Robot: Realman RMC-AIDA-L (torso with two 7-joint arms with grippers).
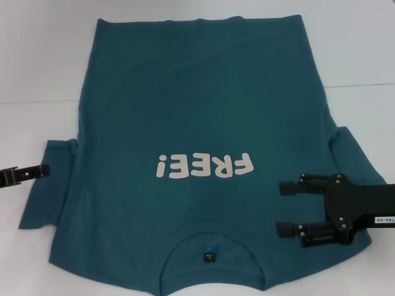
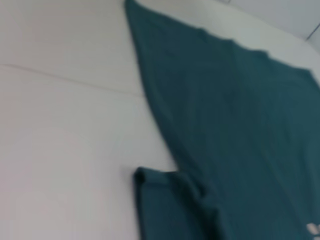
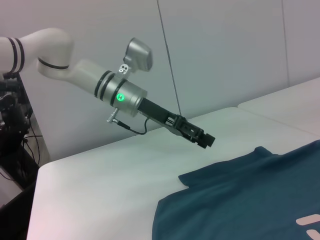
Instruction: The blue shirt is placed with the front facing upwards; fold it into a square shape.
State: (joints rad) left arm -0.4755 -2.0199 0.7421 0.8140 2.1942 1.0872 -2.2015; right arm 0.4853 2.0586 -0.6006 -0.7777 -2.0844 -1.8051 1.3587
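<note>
The shirt [image 1: 197, 129] is lying flat and face up on the white table [image 1: 37, 74], collar nearest the robot and hem at the far side, so the white "FREE!" lettering [image 1: 205, 166] is reading upside down in the head view. Both short sleeves are sticking out to the sides, the left one slightly rumpled.

The right gripper [image 1: 285, 208] is hovering over the shirt's right shoulder area, beside the collar, its two fingers spread apart and holding nothing.

The left gripper [image 1: 43, 169] is sitting at the outer edge of the left sleeve, its tip just at the cloth; in the right wrist view it is hanging slightly above the table. Its fingers are looking pressed together, with no cloth visibly between them.
</note>
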